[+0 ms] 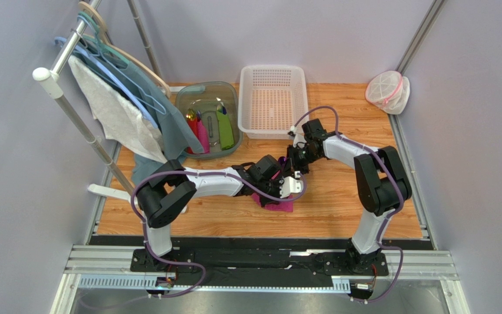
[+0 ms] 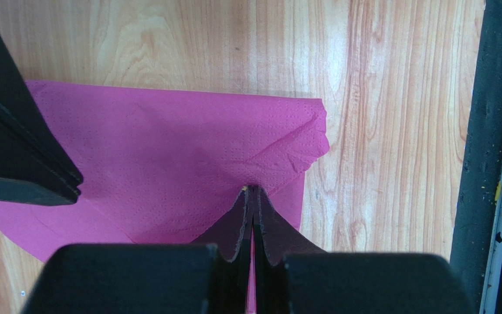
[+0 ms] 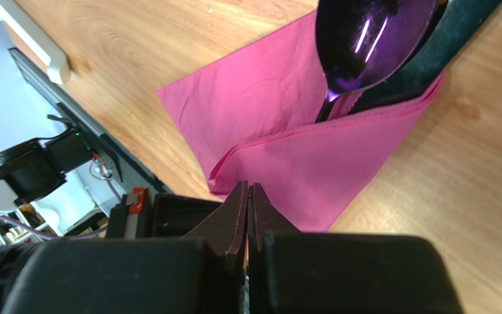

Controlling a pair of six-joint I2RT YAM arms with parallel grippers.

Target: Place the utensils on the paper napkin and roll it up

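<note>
The magenta paper napkin lies on the wooden table, with one side folded over. It also shows in the top view and the right wrist view. My left gripper is shut on a pinched fold of the napkin near its crumpled corner. The dark purple spoon sticks out of the fold, bowl showing. A black strip runs beside it; I cannot tell if it is the knife. My right gripper is shut, just above the napkin's near edge, with nothing visible between its fingers.
A white basket and a grey bin with chunky green, pink and red items stand at the back. A hanger rail with cloths is at the left. A mesh bag sits at the back right. A black rail edges the table.
</note>
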